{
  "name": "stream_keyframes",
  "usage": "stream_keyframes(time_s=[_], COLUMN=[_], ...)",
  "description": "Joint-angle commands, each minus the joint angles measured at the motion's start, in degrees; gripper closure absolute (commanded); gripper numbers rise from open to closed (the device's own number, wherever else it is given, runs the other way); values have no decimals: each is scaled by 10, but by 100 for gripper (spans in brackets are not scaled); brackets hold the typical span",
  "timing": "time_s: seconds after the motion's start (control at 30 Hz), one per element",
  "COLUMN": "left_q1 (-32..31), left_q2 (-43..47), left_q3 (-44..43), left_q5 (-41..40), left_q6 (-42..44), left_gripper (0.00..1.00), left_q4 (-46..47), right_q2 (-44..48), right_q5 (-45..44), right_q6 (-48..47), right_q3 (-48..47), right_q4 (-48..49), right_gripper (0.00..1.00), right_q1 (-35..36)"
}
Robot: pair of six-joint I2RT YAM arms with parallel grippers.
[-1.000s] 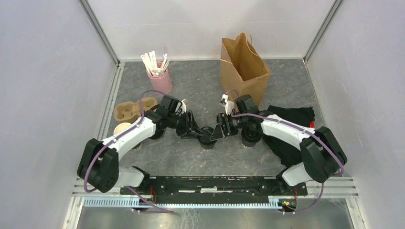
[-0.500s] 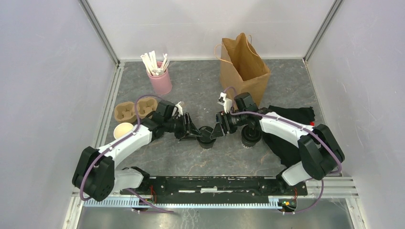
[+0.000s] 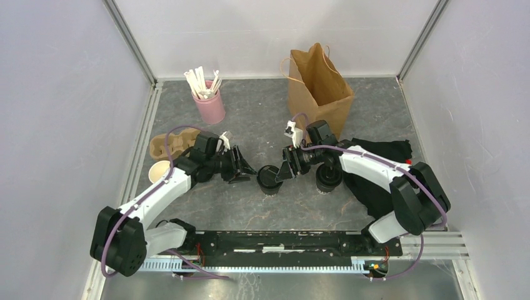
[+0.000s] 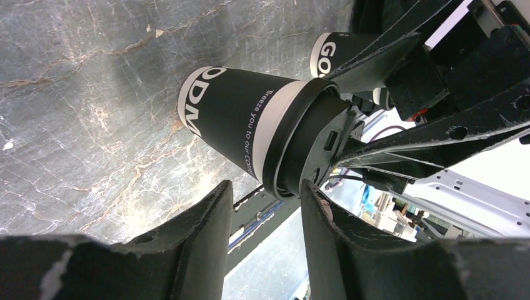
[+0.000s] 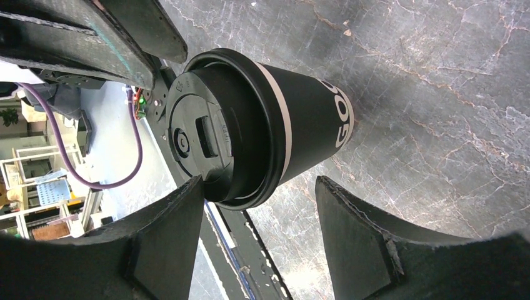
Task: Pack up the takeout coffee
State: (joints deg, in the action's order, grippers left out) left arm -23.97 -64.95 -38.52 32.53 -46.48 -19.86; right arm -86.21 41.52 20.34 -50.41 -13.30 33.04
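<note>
Right gripper (image 5: 259, 187) stands wide around the top of the middle cup (image 5: 300, 125). One finger is close against the rim of the lid (image 5: 206, 137) and the other is apart from the wall, so it is not clamped as far as I can see. Left gripper (image 4: 262, 190) is half-spread and empty, tips aimed at the same cup from the opposite side, with a gap between them in the overhead view. The cup stands mid-table, capped. My reading: the arms face each other over it so one can steady while the other seats the lid. The lid looks down all round in both wrist views, so I judge capping done here. Second cup (image 3: 328, 179), also lidded, sits just beside it under the right forearm. Third cup (image 3: 160, 169), near the carrier (image 3: 159, 145), has no lid. Bag (image 3: 320, 87) stands upright at the back, well apart. The next grip should take the wall, not the lid, which could pop off.
</note>
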Motion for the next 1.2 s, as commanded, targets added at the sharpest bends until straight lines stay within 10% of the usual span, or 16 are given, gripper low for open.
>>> stream_keyframes(time_s=[0.0, 0.8, 1.17], left_q1=[1, -2, -2], left_q2=[-17, -118, -21], left_q3=[-12, 47, -56], left_q5=[9, -169, 39], left_q6=[3, 49, 82], left_gripper=[49, 62, 34], left_q4=[6, -190, -41], right_q2=[-22, -50, -49], right_q5=[-66, -167, -36], right_q6=[-41, -44, -40], right_q3=[-2, 80, -90], right_q4=[-33, -7, -77], right_gripper=[30, 30, 20], right_q1=[-3, -4, -4])
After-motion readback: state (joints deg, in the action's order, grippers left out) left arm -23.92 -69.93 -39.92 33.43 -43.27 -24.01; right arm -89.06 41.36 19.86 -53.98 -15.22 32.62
